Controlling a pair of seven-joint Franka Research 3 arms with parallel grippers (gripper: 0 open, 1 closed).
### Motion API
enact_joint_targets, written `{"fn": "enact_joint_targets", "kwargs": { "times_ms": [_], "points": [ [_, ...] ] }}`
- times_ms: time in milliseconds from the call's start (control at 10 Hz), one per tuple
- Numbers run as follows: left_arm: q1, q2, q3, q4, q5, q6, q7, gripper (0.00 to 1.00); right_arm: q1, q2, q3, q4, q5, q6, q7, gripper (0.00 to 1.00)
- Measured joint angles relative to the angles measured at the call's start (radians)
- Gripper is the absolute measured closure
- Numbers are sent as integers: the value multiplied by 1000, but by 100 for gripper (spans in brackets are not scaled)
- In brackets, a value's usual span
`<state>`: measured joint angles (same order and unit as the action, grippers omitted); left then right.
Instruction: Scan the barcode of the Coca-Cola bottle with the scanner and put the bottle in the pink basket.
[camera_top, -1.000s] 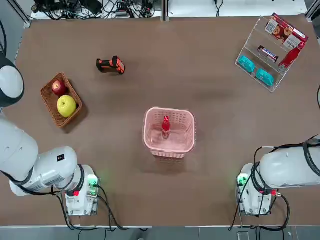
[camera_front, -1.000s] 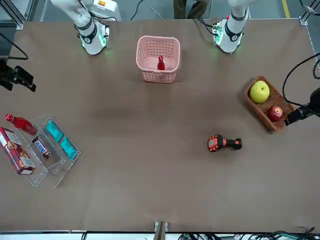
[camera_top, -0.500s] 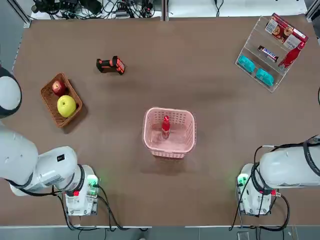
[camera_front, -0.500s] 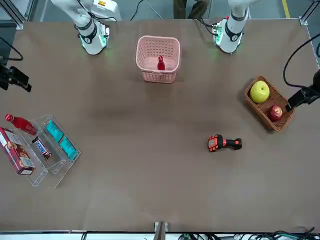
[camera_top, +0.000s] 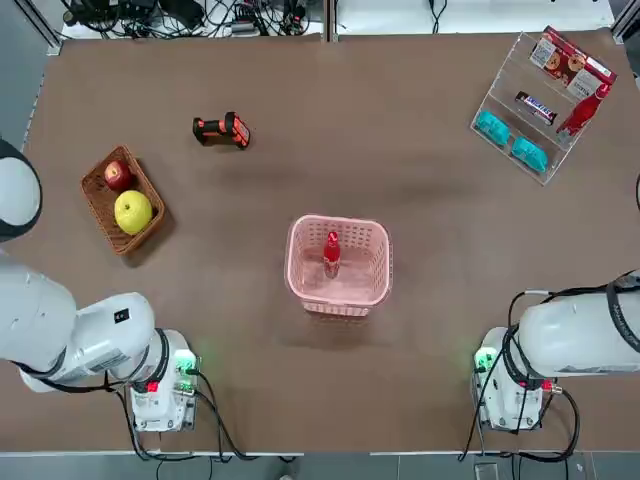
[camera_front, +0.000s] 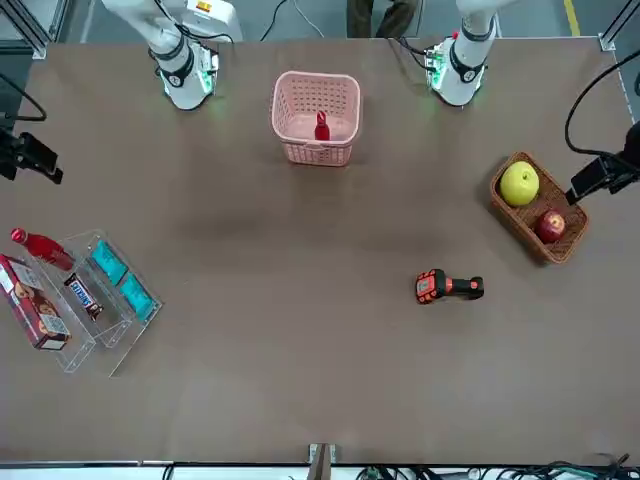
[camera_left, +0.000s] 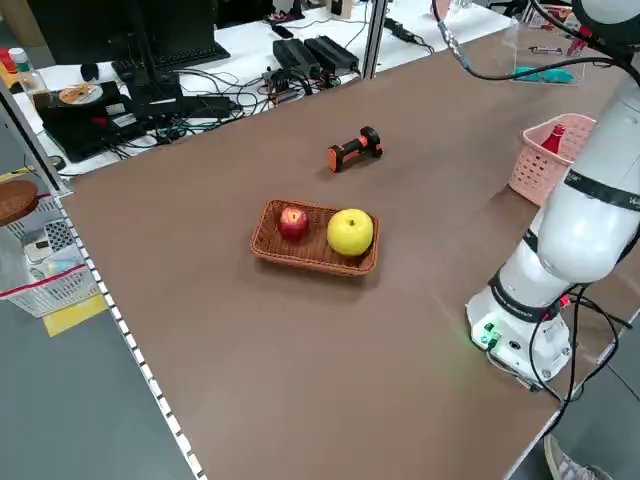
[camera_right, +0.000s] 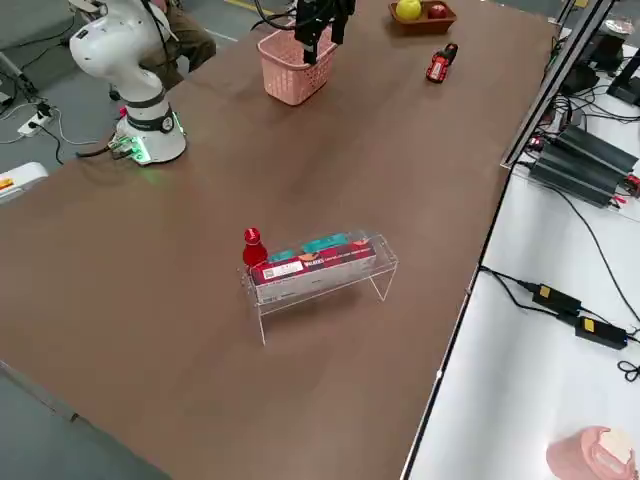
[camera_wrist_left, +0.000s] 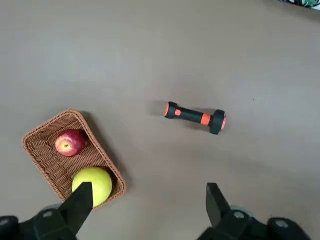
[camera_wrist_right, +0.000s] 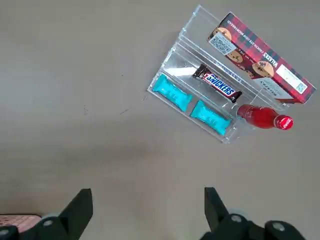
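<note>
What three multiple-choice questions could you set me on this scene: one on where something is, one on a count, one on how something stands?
1. Where is the yellow-green apple?
A) In the pink basket
B) In the brown wicker basket
C) On the clear stand

2. How many turquoise packets lie on the clear stand?
A) One
B) Two
C) Four

3. How are the left gripper's jaws?
A) Open, holding nothing
B) Shut on the scanner
C) Shut on a bottle

Key:
1. B: the top view shows it beside the red apple inside the wicker basket's rim.
2. B: the right wrist view shows two separate packets by the chocolate bar.
3. A: its wrist view shows the jaws wide apart, with the scanner lying beyond on the table.
</note>
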<state>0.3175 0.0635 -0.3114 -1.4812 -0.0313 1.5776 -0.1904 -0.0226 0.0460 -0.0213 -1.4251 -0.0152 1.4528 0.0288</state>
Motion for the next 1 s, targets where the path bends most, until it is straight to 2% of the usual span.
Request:
{"fn": "enact_joint_targets", "kwargs": {
  "times_ms": [1000],
  "points": [
    [9, 0, 2, -9, 0, 0, 68, 0, 0, 0, 0, 0, 0, 0, -2, 1]
  ]
}}
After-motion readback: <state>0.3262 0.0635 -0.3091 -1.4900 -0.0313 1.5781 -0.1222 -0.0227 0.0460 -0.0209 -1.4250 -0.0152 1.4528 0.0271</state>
